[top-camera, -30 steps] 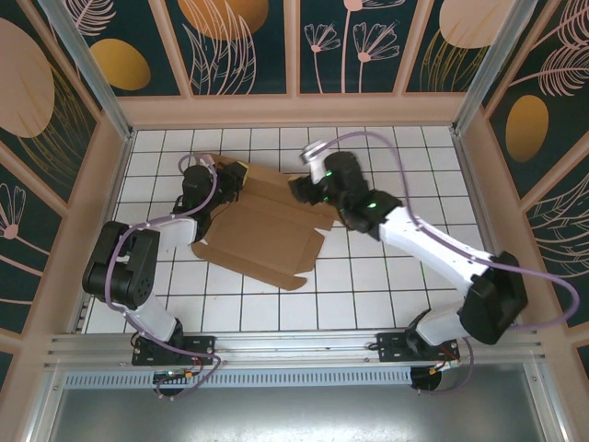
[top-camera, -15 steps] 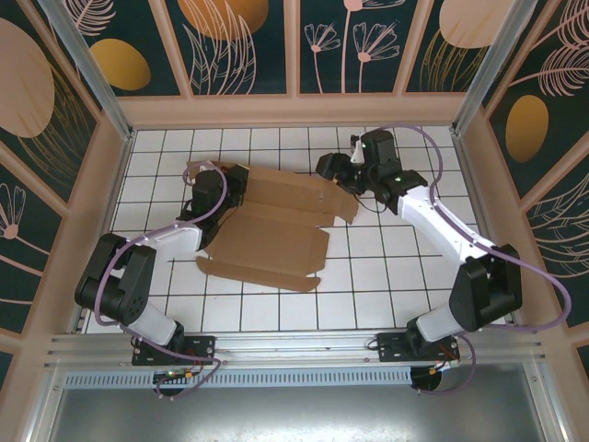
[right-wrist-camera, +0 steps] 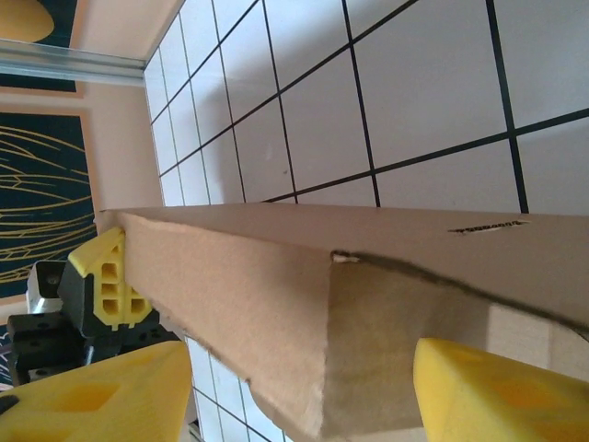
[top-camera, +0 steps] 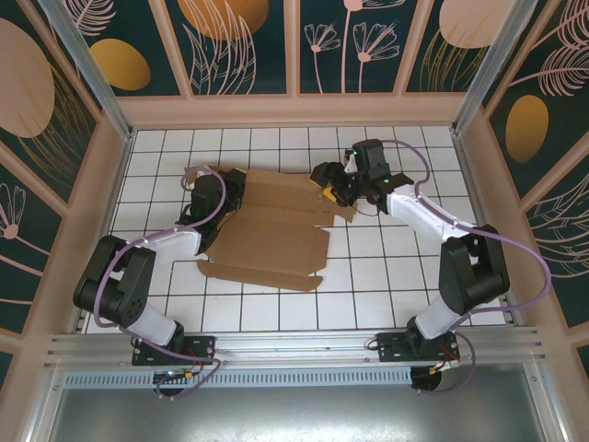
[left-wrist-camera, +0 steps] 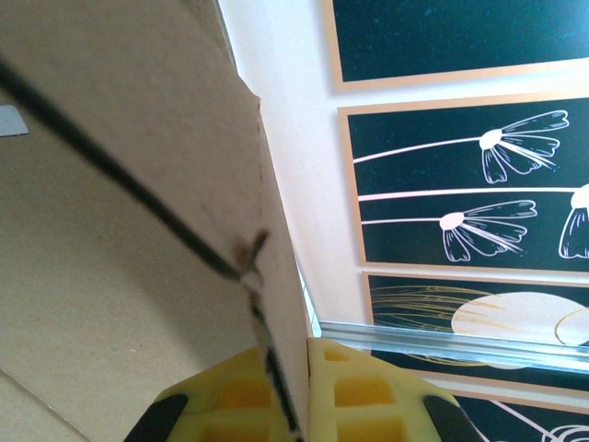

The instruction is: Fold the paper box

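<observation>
So the paper box (top-camera: 271,235) is lying mostly flat on the tiled tabletop (top-camera: 386,267) between the two arms. The left tool (left-wrist-camera: 299,368) is clamped on its far-left edge, with the cardboard pinched between the yellow pads (left-wrist-camera: 359,387). The right tool (top-camera: 328,190) has its fingers spread wide, straddling the far-right flap.

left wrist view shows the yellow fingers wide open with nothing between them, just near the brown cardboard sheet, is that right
Not quite. In the left wrist view the left arm's yellow fingers are not open and empty. They are closed on an edge of the brown corrugated cardboard sheet, which runs up from between them.
</observation>
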Available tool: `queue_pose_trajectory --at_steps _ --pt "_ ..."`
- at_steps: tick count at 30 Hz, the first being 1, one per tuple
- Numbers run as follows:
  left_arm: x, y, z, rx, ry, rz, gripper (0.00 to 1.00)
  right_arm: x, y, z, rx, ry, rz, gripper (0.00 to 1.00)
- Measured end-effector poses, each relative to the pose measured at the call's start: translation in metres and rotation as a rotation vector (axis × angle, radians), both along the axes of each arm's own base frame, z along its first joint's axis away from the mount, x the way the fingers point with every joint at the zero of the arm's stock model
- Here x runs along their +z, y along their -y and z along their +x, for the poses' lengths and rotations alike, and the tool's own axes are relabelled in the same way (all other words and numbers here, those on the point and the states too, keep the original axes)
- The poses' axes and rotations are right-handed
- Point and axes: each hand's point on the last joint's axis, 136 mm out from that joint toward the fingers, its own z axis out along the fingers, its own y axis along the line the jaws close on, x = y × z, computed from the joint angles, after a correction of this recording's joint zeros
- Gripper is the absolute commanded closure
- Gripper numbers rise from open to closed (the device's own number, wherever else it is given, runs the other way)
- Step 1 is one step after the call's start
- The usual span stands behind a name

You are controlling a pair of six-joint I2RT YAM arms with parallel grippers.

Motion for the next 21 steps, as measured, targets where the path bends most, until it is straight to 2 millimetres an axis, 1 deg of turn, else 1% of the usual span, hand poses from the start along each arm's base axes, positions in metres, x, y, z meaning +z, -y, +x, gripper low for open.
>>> queue_pose_trajectory --at_steps 2,4,8,9,10,11,12,15,17,19,21 --pt "0.0 0.0 -0.001 -0.001 0.0 -0.001 1.0 -0.004 -0.004 0.002 0.004 -0.009 0.018 0.39" --pt "0.0 0.0 -0.001 -0.002 0.0 -0.002 1.0 -0.005 -0.008 0.005 0.007 -0.013 0.047 0.45" --pt "0.0 0.0 -0.001 -0.001 0.001 -0.005 1.0 -0.005 -0.017 0.008 0.005 -0.024 0.134 0.7" --pt "0.0 0.0 -0.001 0.0 0.001 -0.005 1.0 -0.005 -0.019 0.009 0.001 -0.026 0.15 0.73" --pt "0.0 0.0 -0.002 0.0 0.001 -0.005 1.0 -0.005 -0.02 0.009 0.0 -0.029 0.159 0.74" --pt "0.0 -0.001 -0.002 0.001 0.001 -0.005 1.0 -0.005 -0.02 0.01 -0.001 -0.029 0.167 0.73" --pt "0.0 -0.002 -0.002 0.004 0.001 -0.004 1.0 -0.005 -0.021 0.01 0.0 -0.028 0.169 0.68" --pt "0.0 -0.003 -0.004 0.008 0.002 -0.003 1.0 -0.006 -0.019 0.01 0.005 -0.016 0.159 0.42" --pt "0.0 -0.004 -0.004 0.014 0.002 -0.001 1.0 -0.008 -0.014 0.011 -0.002 0.004 0.123 0.33" --pt "0.001 -0.006 -0.005 0.022 -0.001 0.003 1.0 -0.011 -0.002 0.012 -0.02 0.034 0.065 0.31" --pt "0.001 -0.009 -0.006 0.035 -0.003 0.008 1.0 -0.008 0.014 0.009 -0.043 0.084 -0.006 0.32"
